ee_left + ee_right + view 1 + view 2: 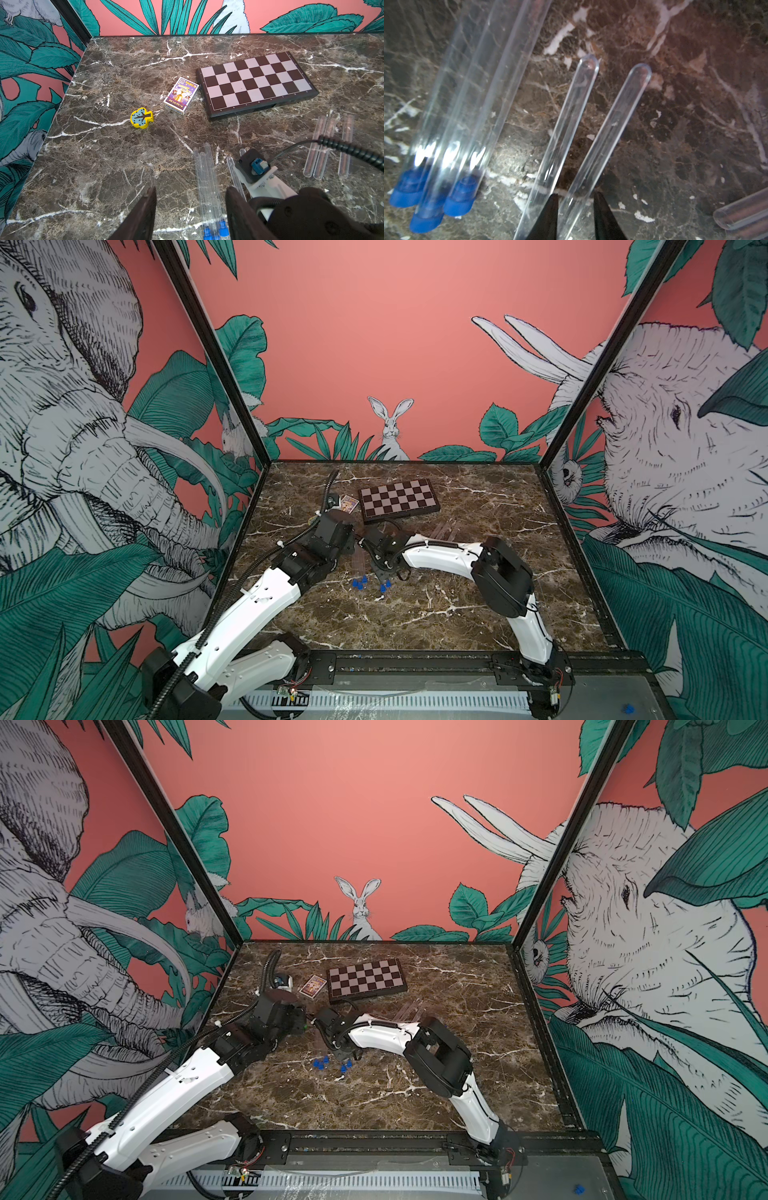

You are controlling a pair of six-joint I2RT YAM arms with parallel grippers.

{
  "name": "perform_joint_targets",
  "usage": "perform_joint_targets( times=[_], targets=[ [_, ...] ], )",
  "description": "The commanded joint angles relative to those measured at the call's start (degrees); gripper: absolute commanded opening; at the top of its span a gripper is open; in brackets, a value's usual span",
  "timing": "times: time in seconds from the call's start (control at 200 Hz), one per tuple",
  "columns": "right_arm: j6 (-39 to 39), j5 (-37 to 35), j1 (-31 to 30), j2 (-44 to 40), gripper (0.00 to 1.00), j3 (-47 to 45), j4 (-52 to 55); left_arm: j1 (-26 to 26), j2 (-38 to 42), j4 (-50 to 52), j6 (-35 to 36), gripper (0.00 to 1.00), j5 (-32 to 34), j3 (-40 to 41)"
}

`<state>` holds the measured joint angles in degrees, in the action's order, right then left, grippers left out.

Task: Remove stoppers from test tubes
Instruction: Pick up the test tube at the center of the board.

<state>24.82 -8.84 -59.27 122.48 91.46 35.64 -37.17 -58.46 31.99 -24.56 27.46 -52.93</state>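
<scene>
The left gripper [191,190] is held open astride three clear plastic test tubes [207,187] bundled on the brown marble tabletop [104,166], bright-blue tapered stoppers [459,195] seated. The right gripper [575,193] is placed around a neighbouring tube [612,124], presumably to steady it; clamping cannot be told. Unstoppered tubes [346,145] are parked aside.

Eight test tubes [207,182] in the left wrist view: three bunched, two just beside them, three well apart. Three stoppers [458,197] plain in the right wrist view; in a top view the stoppers [364,580] read as roughly five blue dots below frame centre, too small to swear to. One chessboard [255,83], one card box [180,95], one yellow toy piece [142,118]
</scene>
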Motion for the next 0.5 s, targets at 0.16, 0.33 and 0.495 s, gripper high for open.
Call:
perform_joint_targets(
  times=[0.16,0.33,0.495],
  targets=[
    [0.98,-0.49,-0.35,1.01,0.3,0.45,3.36,0.34,1.33,0.0,-1.28,0.56,1.19,1.07],
    [1.47,-0.53,-0.39,0.09,0.29,-1.31,2.99,0.34,1.34,0.05,-1.17,0.57,1.36,1.07],
    [1.58,-0.06,-0.2,-0.09,0.26,-2.16,3.22,0.34,1.19,-0.37,-1.09,0.58,1.22,0.9]
  ],
)
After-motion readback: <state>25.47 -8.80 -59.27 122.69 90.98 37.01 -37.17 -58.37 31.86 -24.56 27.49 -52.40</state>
